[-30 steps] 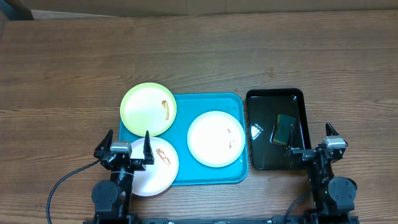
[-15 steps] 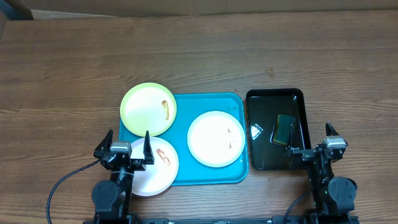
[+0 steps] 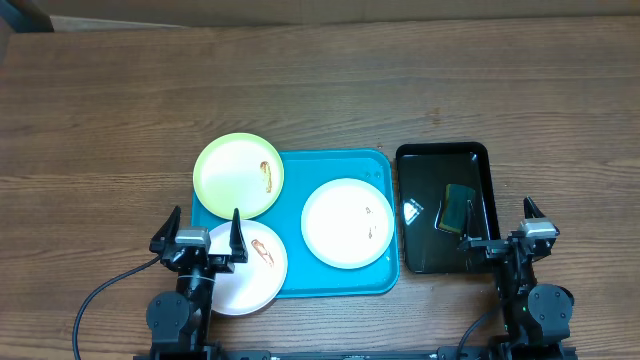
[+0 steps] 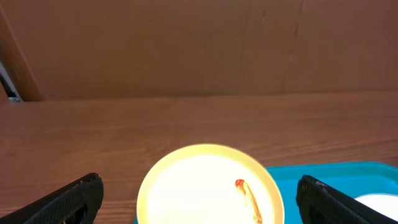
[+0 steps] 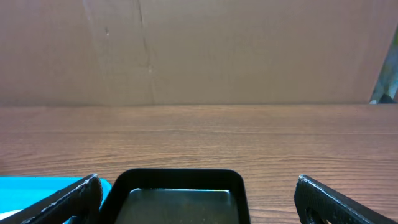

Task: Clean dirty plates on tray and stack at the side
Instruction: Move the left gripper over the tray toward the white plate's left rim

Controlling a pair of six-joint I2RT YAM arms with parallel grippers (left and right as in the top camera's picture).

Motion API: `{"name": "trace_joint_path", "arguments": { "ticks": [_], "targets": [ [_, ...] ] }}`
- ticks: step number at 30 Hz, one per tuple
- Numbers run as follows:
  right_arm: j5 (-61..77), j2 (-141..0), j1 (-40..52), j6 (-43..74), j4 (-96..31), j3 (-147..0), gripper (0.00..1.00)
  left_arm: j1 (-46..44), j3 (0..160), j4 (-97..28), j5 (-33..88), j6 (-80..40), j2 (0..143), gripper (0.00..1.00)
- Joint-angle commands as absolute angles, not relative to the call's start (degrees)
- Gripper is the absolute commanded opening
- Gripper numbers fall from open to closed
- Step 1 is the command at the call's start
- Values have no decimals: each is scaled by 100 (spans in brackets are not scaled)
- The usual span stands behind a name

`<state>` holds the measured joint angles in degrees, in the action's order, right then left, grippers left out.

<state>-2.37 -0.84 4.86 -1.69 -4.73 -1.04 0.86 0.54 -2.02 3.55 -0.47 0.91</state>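
Held above the table — left pincer [image 3: 206, 226], right pincer [image 3: 497, 223], jaws wide apart.

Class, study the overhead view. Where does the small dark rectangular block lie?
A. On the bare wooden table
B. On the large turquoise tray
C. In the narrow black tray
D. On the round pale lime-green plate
C: the small dark rectangular block lies inside the narrow black plastic tray, which sits to the right of the large turquoise plastic tray.
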Motion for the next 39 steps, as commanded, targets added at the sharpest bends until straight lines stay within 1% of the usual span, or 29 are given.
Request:
{"name": "trace_joint_path", "arguments": {
  "ticks": [1,6,10,15,19,22,25,31,32,34,35,36,39],
  "targets": [
    [-292,-23,454,-145,-447,-45,100,110,384,-408,543,-458,69,100],
    [-292,-23,454,-145,-447,-45,100,110,1496,-1428,554,-342,416,100],
    [-292,-23,454,-145,-447,-45,100,110,2727,-2198,558,-263,1208,100],
    [-292,-23,454,-145,-447,-45,100,108,4836,-3813,760,108,2961,100],
    [-292,-23,454,-145,-447,-45,100,108,6816,-5686,1131,119,4652,100],
    [-292,-23,454,-145,-447,-45,100,110,7708,-6278,1343,108,5483,100],
    [-292,-23,454,-145,-447,-45,100,110,8187,-6694,1551,84,6066,100],
    [-292,-23,454,-145,-447,-45,100,108,8239,-6877,2246,84,6812,100],
    [-292,-23,454,-145,-447,-45,100,108,8235,-6952,2263,38,6919,91],
    [-292,-23,454,-145,-447,-45,100,106,8224,-7166,2246,-102,7157,82],
    [-292,-23,454,-145,-447,-45,100,106,8219,-7273,2215,-163,7286,75],
    [-292,-23,454,-145,-447,-45,100,106,8215,-7371,2156,-200,7404,73],
    [-292,-23,454,-145,-447,-45,100,104,8187,-7561,1726,-423,7699,73]
  ]
}}
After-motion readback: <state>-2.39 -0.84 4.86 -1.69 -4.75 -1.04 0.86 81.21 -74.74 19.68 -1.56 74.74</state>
